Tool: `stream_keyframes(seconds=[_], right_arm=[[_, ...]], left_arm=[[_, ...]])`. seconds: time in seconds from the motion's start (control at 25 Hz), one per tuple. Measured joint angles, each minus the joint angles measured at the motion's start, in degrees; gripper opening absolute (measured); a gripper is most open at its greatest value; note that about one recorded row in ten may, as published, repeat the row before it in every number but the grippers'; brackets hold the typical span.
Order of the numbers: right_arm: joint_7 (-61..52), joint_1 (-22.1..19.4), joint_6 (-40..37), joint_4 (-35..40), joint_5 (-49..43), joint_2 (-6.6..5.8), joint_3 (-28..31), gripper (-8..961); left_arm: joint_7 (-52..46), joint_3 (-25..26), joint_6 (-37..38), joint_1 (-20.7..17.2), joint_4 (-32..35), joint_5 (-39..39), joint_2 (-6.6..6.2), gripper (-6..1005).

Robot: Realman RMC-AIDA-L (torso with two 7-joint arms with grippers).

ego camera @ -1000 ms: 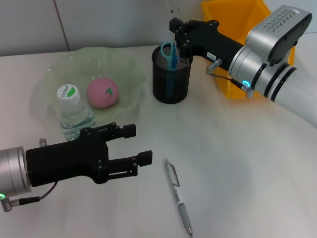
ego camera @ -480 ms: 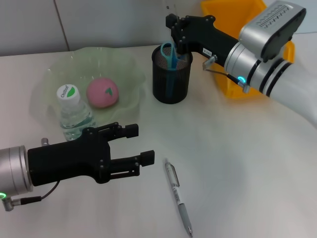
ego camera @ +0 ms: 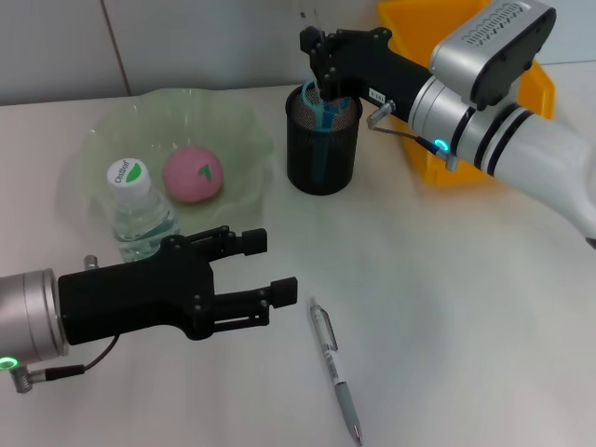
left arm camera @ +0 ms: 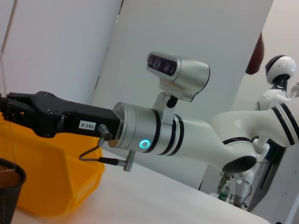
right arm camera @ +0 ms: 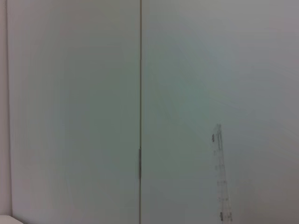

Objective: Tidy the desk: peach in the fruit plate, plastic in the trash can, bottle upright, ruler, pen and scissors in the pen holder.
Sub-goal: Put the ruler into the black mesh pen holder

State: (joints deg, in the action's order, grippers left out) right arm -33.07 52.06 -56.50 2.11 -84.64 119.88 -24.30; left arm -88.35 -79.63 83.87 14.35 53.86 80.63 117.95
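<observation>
My right gripper (ego camera: 321, 67) hovers just above the black mesh pen holder (ego camera: 321, 154), shut on the clear ruler (right arm camera: 218, 177), which stands upright. The light blue scissors (ego camera: 319, 114) stick up inside the holder. The pink peach (ego camera: 193, 174) lies in the pale green fruit plate (ego camera: 233, 121). The bottle (ego camera: 135, 209) stands upright at the plate's near edge. My left gripper (ego camera: 269, 267) is open well above the desk (ego camera: 447, 307), left of the silver pen (ego camera: 335, 370), which lies flat and apart from it.
The yellow trash can (ego camera: 414, 28) stands at the back right, behind my right arm, and also shows in the left wrist view (left arm camera: 46, 177). A white wall rises behind the desk.
My right gripper has shifted left with the ruler, ending over the pen holder's mouth. My left gripper has crept a little right, toward the pen.
</observation>
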Motion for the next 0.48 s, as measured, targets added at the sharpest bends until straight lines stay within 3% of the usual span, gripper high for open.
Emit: stream_keyframes(seconds=[0.48], right_arm=[[-0.03, 0.82, 1.31, -0.25, -0.18, 0.0, -0.3, 124]], left_arm=[[-0.24, 0.44, -0.03, 0.16, 0.02, -0.1, 0.17, 805]])
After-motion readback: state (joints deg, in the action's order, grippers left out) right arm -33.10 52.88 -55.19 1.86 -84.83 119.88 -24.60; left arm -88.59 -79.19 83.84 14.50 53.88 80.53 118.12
